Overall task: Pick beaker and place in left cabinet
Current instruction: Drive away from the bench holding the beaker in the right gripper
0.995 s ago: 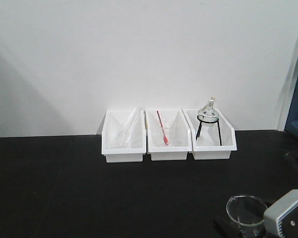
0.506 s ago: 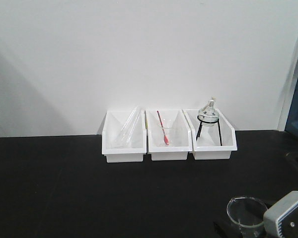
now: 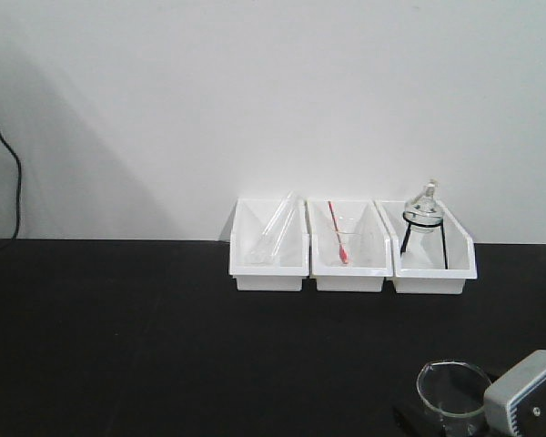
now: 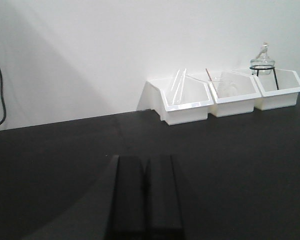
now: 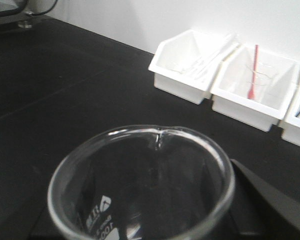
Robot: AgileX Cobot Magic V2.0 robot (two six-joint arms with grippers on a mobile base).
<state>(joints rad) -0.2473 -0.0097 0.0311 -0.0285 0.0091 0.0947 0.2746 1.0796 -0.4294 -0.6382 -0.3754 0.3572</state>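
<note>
Right up close, the clear glass beaker [image 5: 140, 200] (round flared rim, pour lip, white print) sits clasped between the black right fingers [image 5: 262, 200], over the matte black desk [image 3: 164, 346]. Left fingers [image 4: 130, 190] pressed together, holding nothing. Beyond, three glossy white bins [image 3: 348, 280] line the wall [image 3: 255, 91].

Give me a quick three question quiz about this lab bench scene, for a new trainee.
1. True or false: the beaker is outside the white bins.
2. How many white bins stand by the wall?
3. Which bin holds the flask on a tripod? A: leftmost. B: middle. C: rightmost.
Key: 1 true; 2 three; 3 C.
</note>
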